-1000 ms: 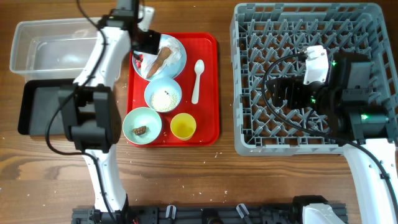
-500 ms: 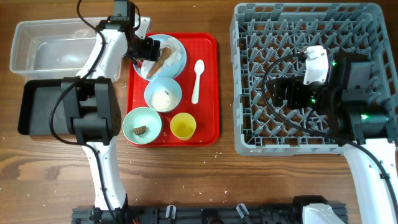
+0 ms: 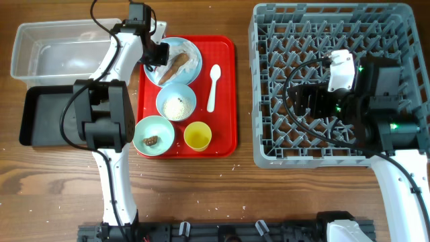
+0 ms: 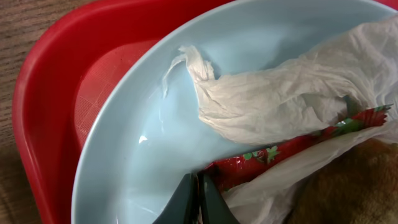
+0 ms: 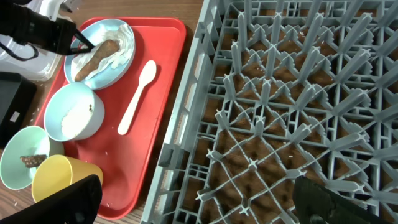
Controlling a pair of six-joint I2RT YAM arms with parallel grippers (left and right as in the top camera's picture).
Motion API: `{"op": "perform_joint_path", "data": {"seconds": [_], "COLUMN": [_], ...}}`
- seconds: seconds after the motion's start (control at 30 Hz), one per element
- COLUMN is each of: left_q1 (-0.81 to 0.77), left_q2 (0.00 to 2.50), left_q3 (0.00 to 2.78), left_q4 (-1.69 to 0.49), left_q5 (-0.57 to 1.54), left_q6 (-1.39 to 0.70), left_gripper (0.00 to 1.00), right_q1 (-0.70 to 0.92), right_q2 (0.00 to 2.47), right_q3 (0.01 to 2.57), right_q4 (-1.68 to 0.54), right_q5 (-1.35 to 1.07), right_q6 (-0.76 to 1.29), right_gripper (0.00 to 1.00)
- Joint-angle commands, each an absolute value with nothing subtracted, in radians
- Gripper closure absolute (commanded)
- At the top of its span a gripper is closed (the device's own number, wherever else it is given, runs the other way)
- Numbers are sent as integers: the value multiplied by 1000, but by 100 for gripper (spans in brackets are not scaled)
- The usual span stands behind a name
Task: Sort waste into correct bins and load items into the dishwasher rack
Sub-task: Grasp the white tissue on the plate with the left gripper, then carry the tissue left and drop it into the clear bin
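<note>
The pale blue plate (image 4: 143,124) on the red tray (image 4: 50,93) holds crumpled white paper (image 4: 280,93), a red scrap (image 4: 273,152) and a brown carrot-like stick (image 3: 177,64). My left gripper (image 4: 199,190) is inside the plate, its jaws pressed together on the left end of the red scrap. Also on the tray are a bowl of rice (image 3: 176,103), a mint-green bowl (image 3: 153,131) with a dark chunk (image 3: 152,140), a yellow cup (image 3: 197,136) and a white spoon (image 3: 213,86). My right gripper (image 5: 202,205) hangs wide open over the grey dishwasher rack (image 3: 259,87), holding nothing.
The clear tub (image 3: 54,57) stands at the far left, with the black tray (image 3: 40,117) just in front of it. The left arm reaches over both bins. A few rice grains lie on the wooden table near the front.
My left gripper moved down into the plate and went from open to shut at the red scrap. The right arm has not moved.
</note>
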State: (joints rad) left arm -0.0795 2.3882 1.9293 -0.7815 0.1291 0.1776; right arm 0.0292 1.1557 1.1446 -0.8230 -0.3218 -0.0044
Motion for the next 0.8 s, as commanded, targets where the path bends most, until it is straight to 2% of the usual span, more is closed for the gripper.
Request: {"op": "perform_joint_path", "data": {"seconds": [0.0, 0.2, 0.6, 0.77], "left_q1": [-94, -94, -84, 9], "left_q2": [2419, 2249, 1989, 1903], "left_q3": [1936, 2061, 2063, 2063], "left_q4": [-820, -897, -915, -952], "left_q5": [149, 149, 143, -74], "left_q6": [143, 43, 37, -89], "left_gripper": [96, 96, 96, 96], "right_q1": [33, 33, 33, 33], "right_q2": [1163, 1163, 1163, 1163], "right_q3": [1164, 1164, 1164, 1164], "right_q4": [-822, -822, -822, -823], "right_q5": [-339, -339, -339, -339], "right_q6": [2, 3, 2, 2], "right_gripper": [0, 0, 0, 0]}}
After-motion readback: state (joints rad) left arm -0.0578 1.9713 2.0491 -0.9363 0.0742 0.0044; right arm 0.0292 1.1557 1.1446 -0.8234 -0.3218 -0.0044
